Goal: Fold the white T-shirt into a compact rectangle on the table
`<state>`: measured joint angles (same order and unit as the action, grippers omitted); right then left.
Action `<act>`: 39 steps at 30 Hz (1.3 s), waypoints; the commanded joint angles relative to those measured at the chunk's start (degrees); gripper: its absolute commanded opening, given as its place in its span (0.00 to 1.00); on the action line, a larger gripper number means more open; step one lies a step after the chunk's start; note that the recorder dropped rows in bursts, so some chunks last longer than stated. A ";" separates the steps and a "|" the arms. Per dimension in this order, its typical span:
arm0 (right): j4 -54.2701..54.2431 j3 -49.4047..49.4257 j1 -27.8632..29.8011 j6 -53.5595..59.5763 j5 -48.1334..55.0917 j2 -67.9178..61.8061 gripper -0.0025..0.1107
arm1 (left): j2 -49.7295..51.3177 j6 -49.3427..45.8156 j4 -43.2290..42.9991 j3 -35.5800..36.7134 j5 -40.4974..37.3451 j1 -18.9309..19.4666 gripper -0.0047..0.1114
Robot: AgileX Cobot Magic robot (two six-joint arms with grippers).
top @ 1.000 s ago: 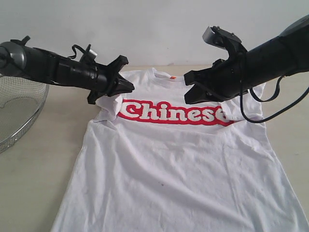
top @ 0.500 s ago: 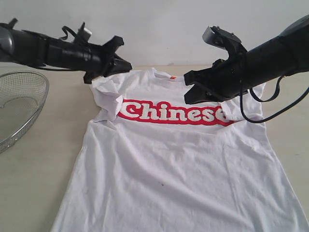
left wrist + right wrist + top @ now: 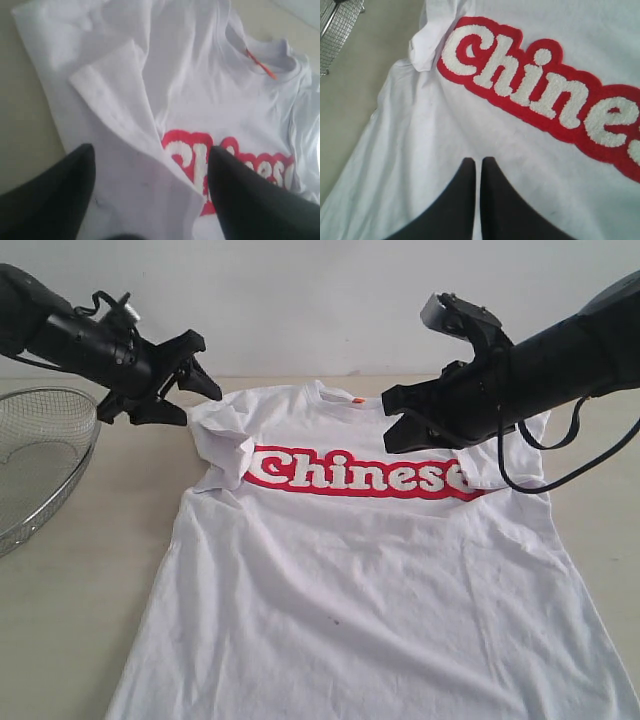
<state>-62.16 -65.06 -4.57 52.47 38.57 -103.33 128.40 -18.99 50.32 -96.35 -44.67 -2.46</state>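
The white T-shirt [image 3: 370,570] lies face up on the table [image 3: 80,570], red lettering across its chest. Its left sleeve [image 3: 225,450] is folded inward onto the chest, beside the first letter. My left gripper [image 3: 200,405] hovers open just off the shirt's left shoulder, holding nothing. In the left wrist view the open left gripper [image 3: 150,150] looks down on the folded sleeve [image 3: 115,105] and the orange neck tag [image 3: 260,64]. My right gripper [image 3: 400,430] hangs above the right chest. Its fingers [image 3: 480,161] are shut over plain white cloth [image 3: 420,125], empty.
A round wire-mesh basket [image 3: 40,460] stands at the table's left edge, close behind my left arm; its rim [image 3: 340,20] also shows in the right wrist view. A pale wall runs behind the table. A black cable [image 3: 560,455] loops under my right arm.
My left gripper has let go of the folded left sleeve, opened, and drawn back to the left, off the shirt. The right arm has not moved.
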 commanded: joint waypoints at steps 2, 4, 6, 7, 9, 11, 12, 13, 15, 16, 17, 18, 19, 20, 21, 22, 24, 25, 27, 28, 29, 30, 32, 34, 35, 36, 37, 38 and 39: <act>-0.24 -0.23 0.02 0.46 -0.21 0.58 0.02 | 2.55 1.27 2.80 -0.16 -1.80 -0.26 0.57; -0.24 -0.23 0.02 0.46 -0.21 0.58 0.02 | 3.63 1.42 3.30 -0.16 -1.80 -0.26 0.57; -0.24 -0.23 0.02 0.36 -0.21 0.58 0.02 | 4.64 1.42 3.89 -0.16 -1.42 -0.26 0.57; -0.24 -0.23 0.02 0.35 -0.21 0.58 0.02 | 4.94 1.42 4.58 -0.16 -1.27 -0.26 0.57; -0.24 -0.23 0.02 0.35 -0.21 0.58 0.02 | 5.64 1.30 6.04 -0.16 -0.50 -0.26 0.57; -0.24 -0.23 0.02 0.35 -0.21 0.58 0.02 | 5.99 -0.48 8.65 -0.16 -0.23 -0.43 0.57; -0.24 -0.23 0.02 0.35 -0.21 0.58 0.02 | 6.10 -1.72 9.52 -0.16 -0.12 -0.43 0.57; -0.24 -0.23 0.02 0.35 -0.21 0.58 0.02 | 6.10 -2.66 10.57 -0.16 0.13 -0.68 0.57; -0.24 -0.23 0.02 0.35 -0.21 0.58 0.02 | 6.10 -3.62 12.07 -0.16 0.53 -1.03 0.57; -0.24 -0.23 0.02 0.35 -0.21 0.58 0.02 | 6.10 -3.61 12.19 -0.16 1.13 -1.17 0.57; -0.24 -0.23 0.02 0.35 -0.21 0.58 0.02 | 6.10 -3.61 12.19 -0.16 1.69 -1.41 0.57; -0.24 -0.23 0.02 0.35 0.23 0.58 0.02 | 6.21 -3.61 12.19 -0.16 2.34 -1.56 0.57; -0.24 -0.23 0.02 0.35 0.23 0.58 0.02 | 6.20 -3.61 12.06 -0.16 2.59 -1.56 0.57; -0.24 -0.23 0.02 0.35 0.23 0.58 0.02 | 6.20 -3.61 11.96 -0.16 2.60 -1.56 0.57; -0.24 -0.23 0.02 0.35 0.23 0.58 0.02 | 6.20 -3.61 11.96 -0.16 2.47 -1.56 0.57; -0.24 -0.23 0.02 0.35 0.23 0.58 0.02 | 6.20 -3.61 11.84 -0.30 0.65 -1.56 0.57; -0.24 -0.23 0.02 0.35 0.23 0.58 0.02 | 6.20 -3.61 11.84 -0.30 -2.17 -1.45 0.57; -0.24 -0.23 0.02 0.35 0.23 0.58 0.02 | 6.08 -3.61 11.84 -0.30 -2.85 -1.45 0.57; -0.24 -0.23 0.02 0.35 0.23 0.58 0.02 | 5.98 -3.50 11.84 -0.30 -3.79 -1.45 0.57; -0.24 -0.23 0.02 0.35 0.23 0.58 0.02 | 5.98 -3.50 11.84 -0.30 -4.39 -1.45 0.57; -0.24 -0.23 0.02 0.35 0.23 0.58 0.02 | 5.98 -3.50 11.84 -0.30 -4.51 -1.45 0.57; -0.24 -0.23 0.02 0.35 0.09 0.58 0.02 | 5.98 -3.50 12.00 -0.30 -4.92 -1.45 0.57; -0.24 -0.23 0.02 0.35 -0.02 0.58 0.02 | 5.98 -3.50 12.01 -0.30 -5.06 -1.45 0.57; -0.24 -0.23 0.02 0.35 -0.02 0.58 0.02 | 5.98 -3.50 13.29 -0.39 -6.05 -1.45 0.57; -0.24 -0.23 0.02 0.35 -0.15 0.58 0.02 | 5.98 -3.50 13.95 -0.63 -7.48 -1.45 0.57; -0.24 -0.23 0.02 0.35 -0.26 0.58 0.02 | 5.98 -3.92 14.18 -0.93 -8.23 -1.45 0.57; -0.13 -0.23 0.02 0.35 -0.43 0.58 0.02 | 5.98 -4.17 14.18 -1.21 -8.23 -1.45 0.57; -0.13 -0.23 0.02 0.35 -0.58 0.58 0.02 | 5.98 -4.38 14.18 -1.62 -8.23 -1.45 0.57; -0.13 -0.23 0.02 0.35 -0.87 0.58 0.02 | 5.98 -4.38 14.34 -2.00 -8.07 -1.45 0.57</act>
<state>-62.16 -65.06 -4.57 52.47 38.27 -103.33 134.61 -22.57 63.40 -97.12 -51.99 -3.74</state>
